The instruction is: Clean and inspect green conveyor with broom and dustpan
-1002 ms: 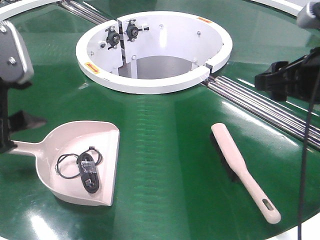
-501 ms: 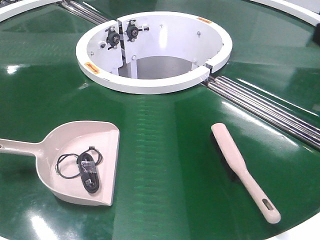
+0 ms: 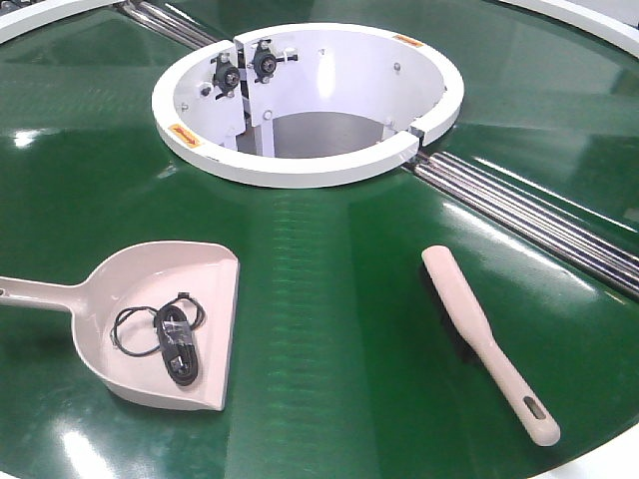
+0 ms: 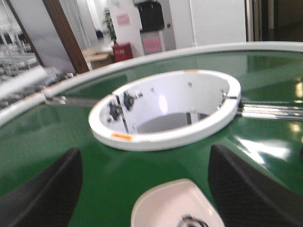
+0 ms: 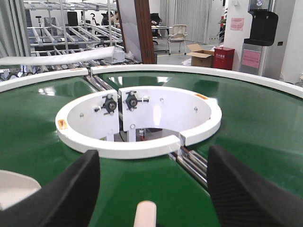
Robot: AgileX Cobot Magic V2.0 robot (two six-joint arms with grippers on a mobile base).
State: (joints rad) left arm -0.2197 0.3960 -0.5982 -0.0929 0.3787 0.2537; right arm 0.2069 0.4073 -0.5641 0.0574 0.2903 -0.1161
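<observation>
On the glossy dark-green conveyor belt [image 3: 329,329], the slim beige plastic broom [image 3: 486,339] lies at 4 o'clock and the beige plastic dustpan [image 3: 165,324], holding a coiled black cable [image 3: 165,334], at 8 o'clock. Both look light, rigid and likely slippery, best taken mid-handle. Left gripper [image 4: 142,189] and right gripper [image 5: 154,189] fingers are spread, holding nothing.

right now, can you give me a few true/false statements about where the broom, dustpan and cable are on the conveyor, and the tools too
1. A coiled black cable lies inside the dustpan. True.
2. The broom rests in the dustpan. False: it lies apart from it on the green conveyor, on the other side of the front view.
3. The white ring hub sits beyond both the broom and the dustpan. True.
4. The left tool is shut on the dustpan handle. False: its fingers stand wide apart above the pan, holding nothing.
5. The right tool is open, with the broom's tip below between its fingers. True.
6. The dustpan is tipped upside down. False: it sits upright, open side up.
</observation>
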